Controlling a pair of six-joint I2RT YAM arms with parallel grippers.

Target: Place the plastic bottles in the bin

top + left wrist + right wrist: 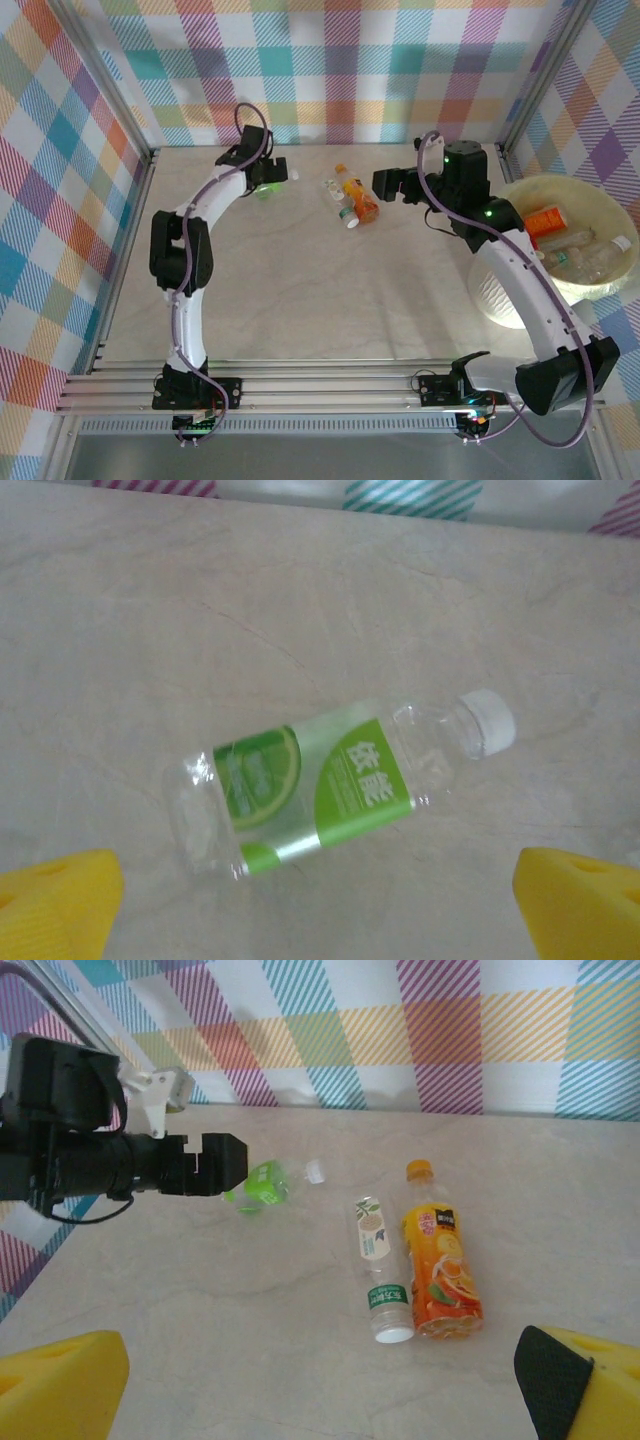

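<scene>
Left gripper [318,910], jaws apart, hangs over the green-label bottle [320,780] at eleven o'clock, seemingly to grab it; right gripper [388,186] gapes near the orange bottle [360,197].

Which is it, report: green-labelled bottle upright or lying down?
Lying on its side: the green-labelled bottle rests flat on the table, white cap pointing sideways.

Pale marbled table [300,290], three bottles lying flat at the far side: a green-labelled bottle [330,785] alone on the left, then a clear bottle [378,1270] and an orange bottle [443,1270] side by side. The bin [590,195] sits at the right edge.
</scene>
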